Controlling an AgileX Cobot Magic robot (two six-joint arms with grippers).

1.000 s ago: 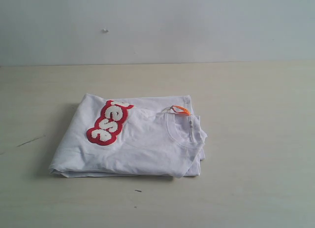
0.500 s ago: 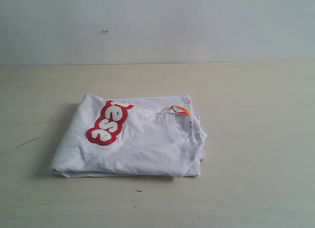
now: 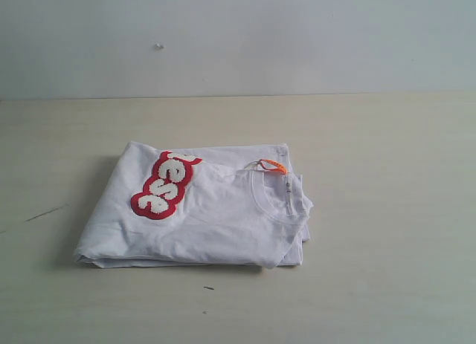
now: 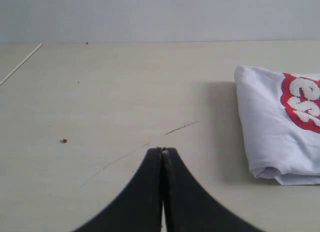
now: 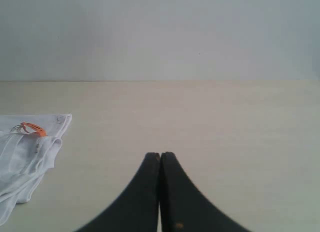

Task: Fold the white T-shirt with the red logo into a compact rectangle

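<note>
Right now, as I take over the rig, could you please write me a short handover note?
White T-shirt: folded into a rough rectangle on the table, red logo and collar facing up.
Left gripper: shut, holding nothing, off its logo end.
Right gripper: shut, holding nothing, off its collar end.
Done: the folding, apparently.
Left: perhaps squaring the slanted edge; otherwise nothing obvious.

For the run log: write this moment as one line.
white T-shirt folded on table | red logo face up | left gripper shut, empty | right gripper shut, empty
</note>
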